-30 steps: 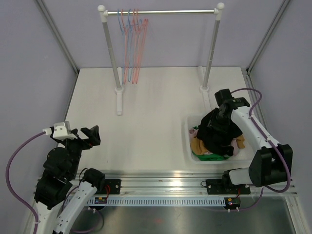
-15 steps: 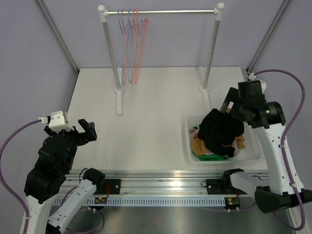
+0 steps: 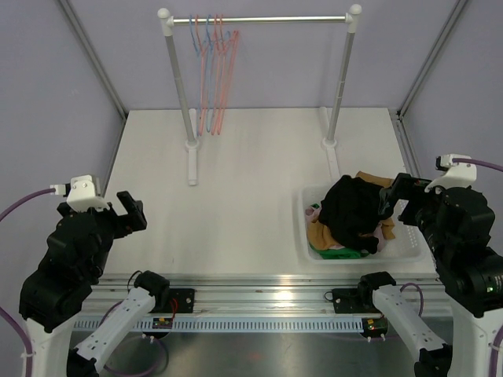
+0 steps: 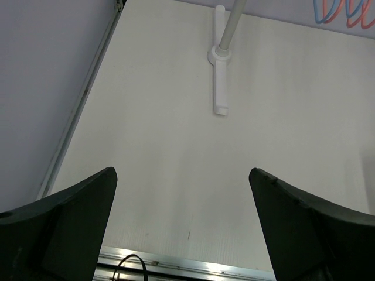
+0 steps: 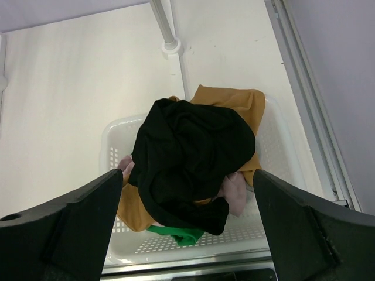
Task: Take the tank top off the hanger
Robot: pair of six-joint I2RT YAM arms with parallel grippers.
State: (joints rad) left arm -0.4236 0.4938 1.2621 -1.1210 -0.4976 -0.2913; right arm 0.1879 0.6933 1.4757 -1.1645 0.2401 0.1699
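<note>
A black tank top (image 3: 354, 210) lies crumpled on top of the clothes pile in the white basket (image 3: 409, 248); the right wrist view shows the tank top (image 5: 187, 152) free of any hanger. Several red and blue hangers (image 3: 214, 71) hang bare at the left end of the rail. My right gripper (image 3: 397, 198) hovers open at the basket's right side, above the pile and apart from it, its jaws (image 5: 187, 173) spread wide with nothing between them. Over the table's near left, my left gripper (image 3: 130, 214) is open and holds nothing (image 4: 181, 173).
The clothes rack stands at the back on two white posts (image 3: 179, 78) (image 3: 342, 78), with a flat foot (image 4: 220, 76) reaching onto the table. Mustard, pink and green garments (image 5: 176, 233) lie under the tank top. A metal rail (image 3: 259, 287) runs along the near edge.
My right gripper opened over the basket and drew back up and to the near right, leaving the black tank top on the pile. The left arm pulled back to the left.
</note>
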